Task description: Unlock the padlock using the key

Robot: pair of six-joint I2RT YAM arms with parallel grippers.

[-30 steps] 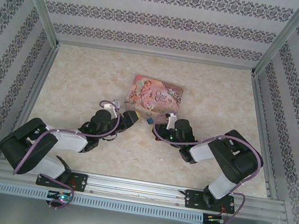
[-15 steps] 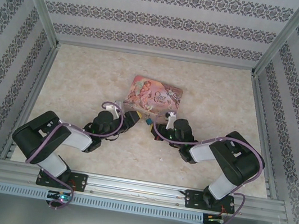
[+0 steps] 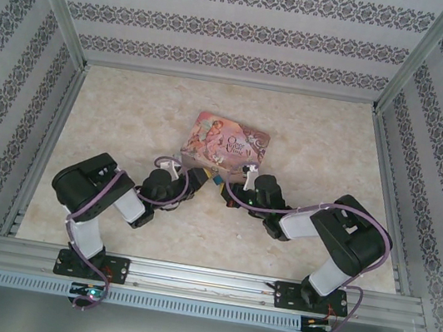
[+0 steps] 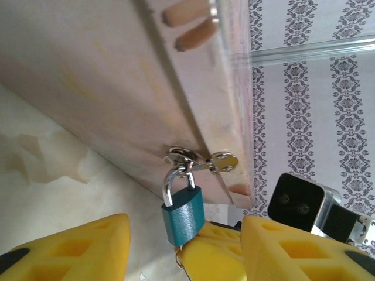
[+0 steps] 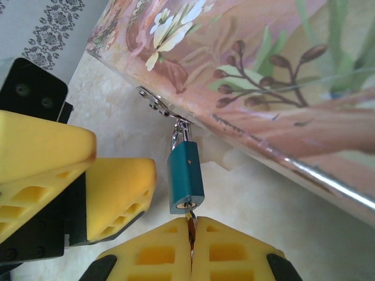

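left tool (image 4: 184,241) parted, right tool (image 5: 191,241) closed

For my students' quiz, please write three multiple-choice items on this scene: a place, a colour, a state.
1. Where does the padlock hang? A on the hasp of the tin; B on a wall rail; C on a cable.
2. Its body colour? A red; B teal; C black.
3. The right claw is: A wide open; B shut on the key; C gripping the tin.
Answers: A, shackle threads the hasp; B, teal in both wrist views; B, closed fingers pinch the key.
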